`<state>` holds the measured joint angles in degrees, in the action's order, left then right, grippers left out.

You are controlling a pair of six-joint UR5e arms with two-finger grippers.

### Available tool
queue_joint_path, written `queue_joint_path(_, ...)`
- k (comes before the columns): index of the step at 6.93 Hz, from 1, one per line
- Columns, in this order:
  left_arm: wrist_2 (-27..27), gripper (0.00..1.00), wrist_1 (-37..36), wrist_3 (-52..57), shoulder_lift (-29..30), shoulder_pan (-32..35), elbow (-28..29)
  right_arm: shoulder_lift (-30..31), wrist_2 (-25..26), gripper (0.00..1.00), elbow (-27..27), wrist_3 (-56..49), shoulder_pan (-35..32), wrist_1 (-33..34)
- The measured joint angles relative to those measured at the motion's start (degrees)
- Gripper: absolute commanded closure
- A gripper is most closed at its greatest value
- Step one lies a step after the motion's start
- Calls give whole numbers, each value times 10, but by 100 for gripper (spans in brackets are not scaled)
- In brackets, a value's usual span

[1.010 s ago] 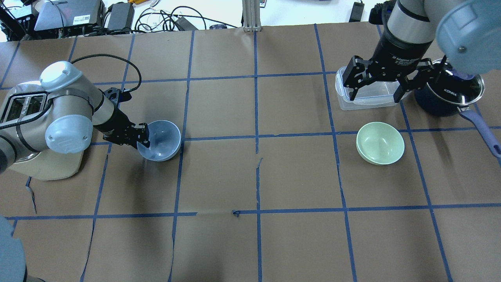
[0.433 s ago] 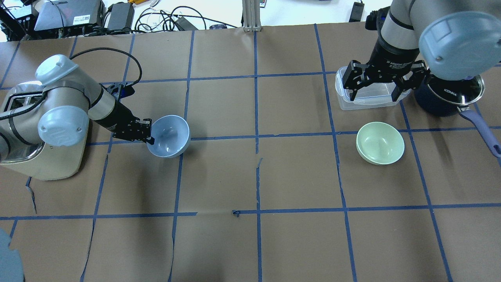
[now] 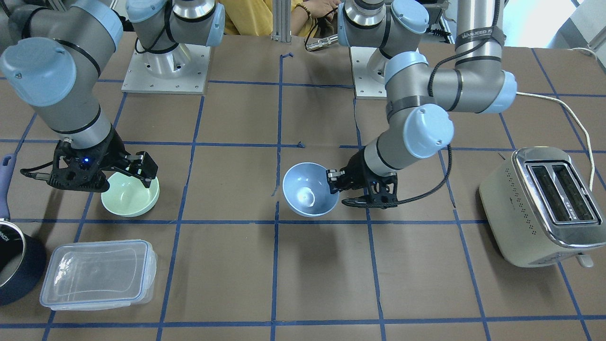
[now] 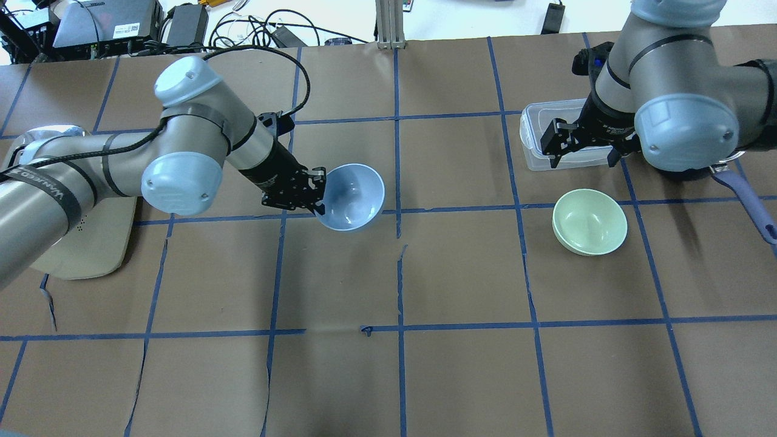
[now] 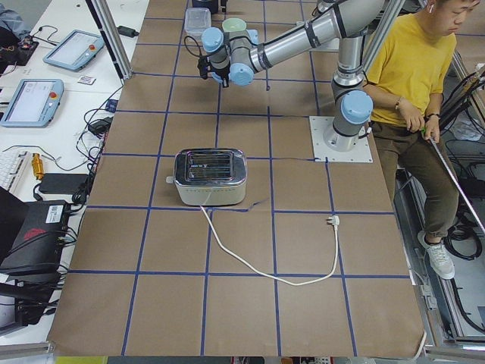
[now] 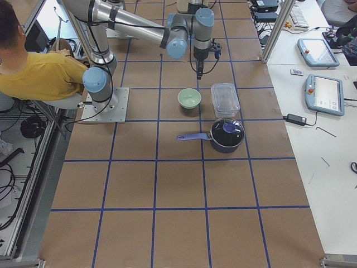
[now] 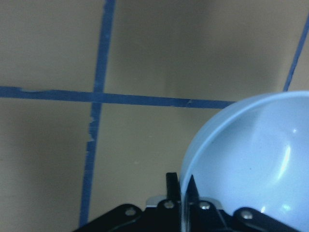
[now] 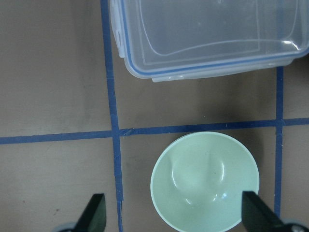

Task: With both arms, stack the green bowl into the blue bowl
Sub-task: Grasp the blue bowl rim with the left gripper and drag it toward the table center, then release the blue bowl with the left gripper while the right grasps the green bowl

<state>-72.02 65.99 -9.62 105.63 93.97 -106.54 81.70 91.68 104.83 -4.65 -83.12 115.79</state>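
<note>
Since a second ago the left arm has carried the blue bowl (image 4: pixel 355 195) away from the toaster (image 4: pixel 91 243) toward the centre tape line. The left gripper (image 4: pixel 315 195) pinches its rim, with the bowl tilted and raised off the table (image 4: pixel 461 273). Farther right, the green bowl (image 4: pixel 590 221) sits upright and untouched. The right gripper (image 4: pixel 583 159) hangs spread wide above it, near the clear container (image 4: pixel 537 130).

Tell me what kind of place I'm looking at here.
Most likely a robotics lab or test cell: the left arm and right arm are bolted to a paper-covered table gridded with blue tape, a teach pendant lies on a side bench, and an operator is beside the rig.
</note>
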Motion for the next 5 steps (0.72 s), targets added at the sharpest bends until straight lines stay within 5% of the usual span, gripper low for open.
queue_joint_path(2, -31, 100, -65, -68, 9, 50, -34, -42, -3, 0, 40, -24, 4, 109)
queue_joint_path(5, -33, 100, -117, -108, 28, 67, -55, -81, -6, 0, 55, -29, 5, 145)
